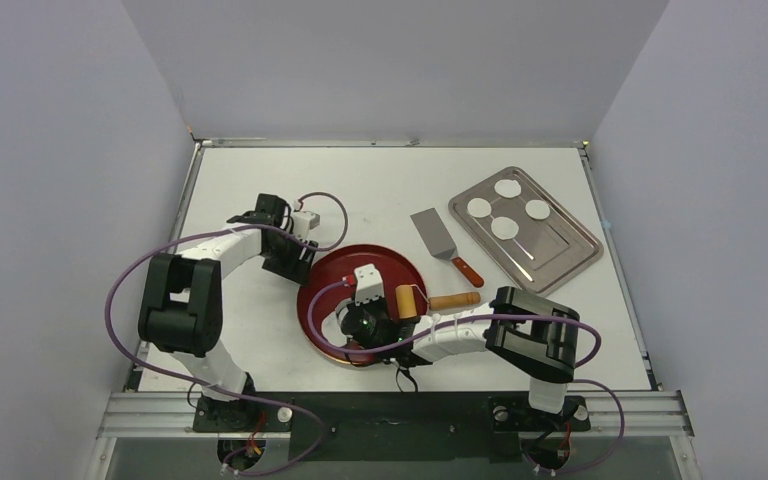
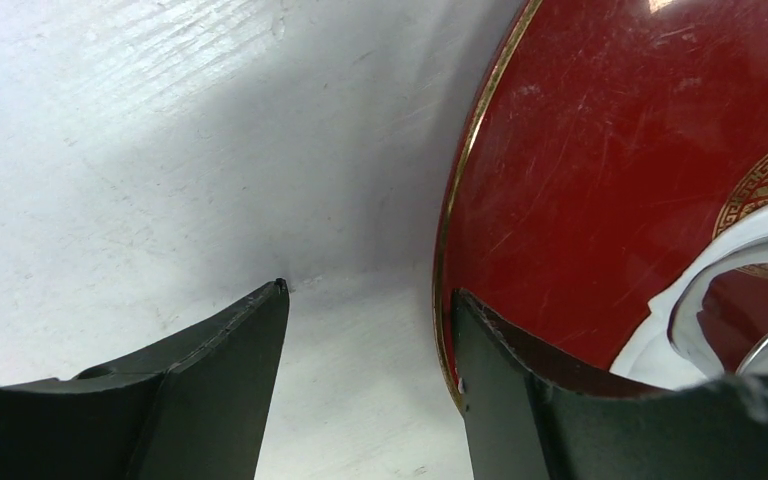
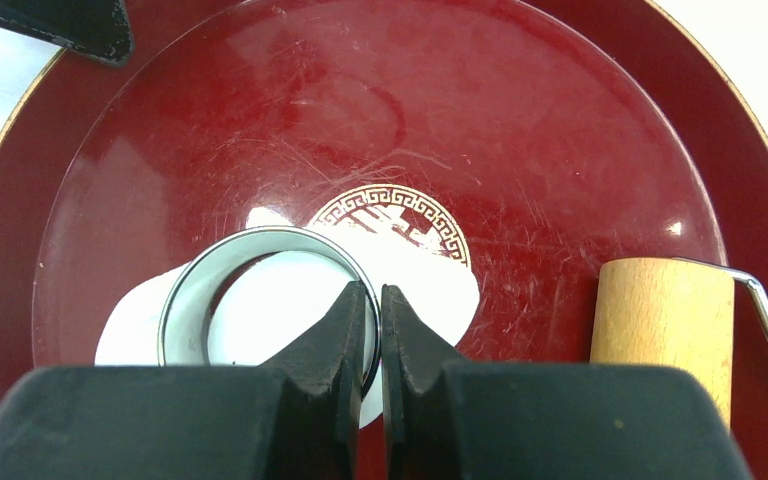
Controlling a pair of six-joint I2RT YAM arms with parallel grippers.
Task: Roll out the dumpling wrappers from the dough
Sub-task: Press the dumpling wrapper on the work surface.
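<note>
Right wrist view: right gripper (image 3: 378, 295) jaws pinch ring cutter (image 3: 188, 300) wall on dough (image 3: 430, 285) in red plate (image 3: 560, 130); best press square, twist clean. Left gripper (image 2: 368, 292) jaws spread at plate rim. Dumpling wrappers (image 1: 505, 228) on tray (image 1: 570, 255), far right.

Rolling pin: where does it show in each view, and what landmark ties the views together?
Top external: rolling pin at the right rim of the red plate, handle pointing right.
Left wrist: not in view.
Right wrist: rolling pin at lower right, over the plate's right side.
Shared landmark: the red plate with its gold rim, seen in all three views.
</note>
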